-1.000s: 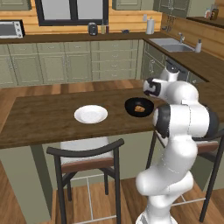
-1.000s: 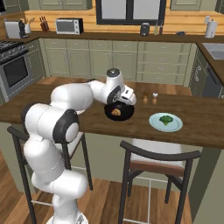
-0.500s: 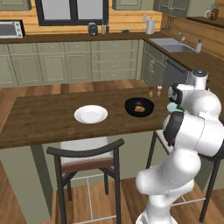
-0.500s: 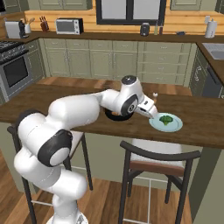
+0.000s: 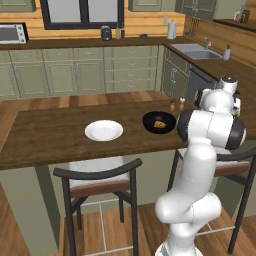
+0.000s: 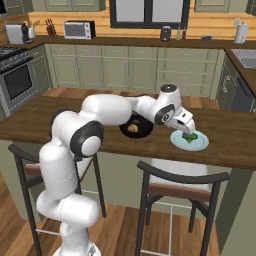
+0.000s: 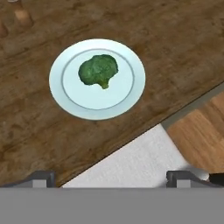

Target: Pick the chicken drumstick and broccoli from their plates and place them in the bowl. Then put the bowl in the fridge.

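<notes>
gripper: while it hangs above the broccoli plate, the gripper (image 6: 190, 131) has its jaws spread wide and nothing between them; both finger tips (image 7: 43, 178) sit at the 6 o'clock edge of the hand view, well apart.
broccoli: the broccoli (image 7: 99, 70) lies on the white plate (image 7: 131, 96), off-centre toward 11 o'clock of the dish, stem pointing roughly 5 o'clock. Not touched.
offset risk: in the hand view the floret sits toward 12 o'clock, not between the tips. A straight descent from here likely lands on the plate's 6 o'clock rim or the bare counter (image 7: 39, 140), tipping or shoving the dish.
edge risk: the plate is near the counter edge at 4 o'clock of the hand view; a push that way could slide it toward the stool seat (image 7: 140, 162) and floor.
grip risk: the floret is small and rounded, so a shallow or off-axis close probably squirts it out or pins the plate.
bowl: the black bowl (image 6: 136, 129) sits at 9 o'clock of the broccoli plate in the right base view, close but apart, with the chicken drumstick (image 5: 159, 124) already inside.
transfer risk: forearm passes over the bowl; a low swing could clip it.
empty plate: second white plate (image 5: 103, 131) lies at 9 o'clock of the bowl.
</notes>
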Available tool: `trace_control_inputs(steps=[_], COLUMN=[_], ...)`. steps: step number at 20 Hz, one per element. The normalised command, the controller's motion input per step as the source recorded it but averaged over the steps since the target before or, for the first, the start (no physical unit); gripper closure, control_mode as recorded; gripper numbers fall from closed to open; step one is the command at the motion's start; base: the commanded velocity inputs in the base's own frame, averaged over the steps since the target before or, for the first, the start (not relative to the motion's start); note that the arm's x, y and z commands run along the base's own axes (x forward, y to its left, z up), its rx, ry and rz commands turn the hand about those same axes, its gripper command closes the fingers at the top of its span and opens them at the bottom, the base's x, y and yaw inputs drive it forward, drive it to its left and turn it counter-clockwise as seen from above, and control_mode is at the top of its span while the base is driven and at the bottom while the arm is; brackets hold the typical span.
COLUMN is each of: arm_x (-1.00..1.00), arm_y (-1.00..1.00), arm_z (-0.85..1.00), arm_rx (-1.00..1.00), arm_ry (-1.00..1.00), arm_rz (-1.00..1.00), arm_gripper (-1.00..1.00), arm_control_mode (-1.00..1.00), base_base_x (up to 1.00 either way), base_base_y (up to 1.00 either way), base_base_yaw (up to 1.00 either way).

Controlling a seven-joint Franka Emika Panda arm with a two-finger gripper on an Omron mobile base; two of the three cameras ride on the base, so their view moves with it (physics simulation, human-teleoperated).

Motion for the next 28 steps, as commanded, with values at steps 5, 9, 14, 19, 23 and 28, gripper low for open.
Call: trace_control_inputs(steps=[5, 9, 14, 19, 23, 28], arm_x=[0.34, 0.28, 0.37, 0.39, 0.42, 0.50], arm_y=[-0.32, 0.00, 0.03, 0.08, 0.00, 0.00], arm_z=[-0.57, -0.38, -0.37, -0.46, -0.22, -0.22], arm_rx=[0.18, 0.01, 0.00, -0.10, -0.06, -0.04], arm_ry=[0.00, -0.02, -0.11, -0.09, 0.00, 0.00], arm_rz=[0.00, 0.00, 0.00, -0.01, 0.00, 0.00], arm_gripper=[-1.00, -1.00, -1.00, -1.00, -1.00, -1.00], arm_control_mode=[-1.00, -1.00, -1.00, -1.00, -1.00, -1.00], base_base_x=[0.00, 0.00, 0.00, 0.00, 0.00, 0.00], base_base_y=[0.00, 0.00, 0.00, 0.00, 0.00, 0.00], base_base_yaw=[0.00, 0.00, 0.00, 0.00, 0.00, 0.00])
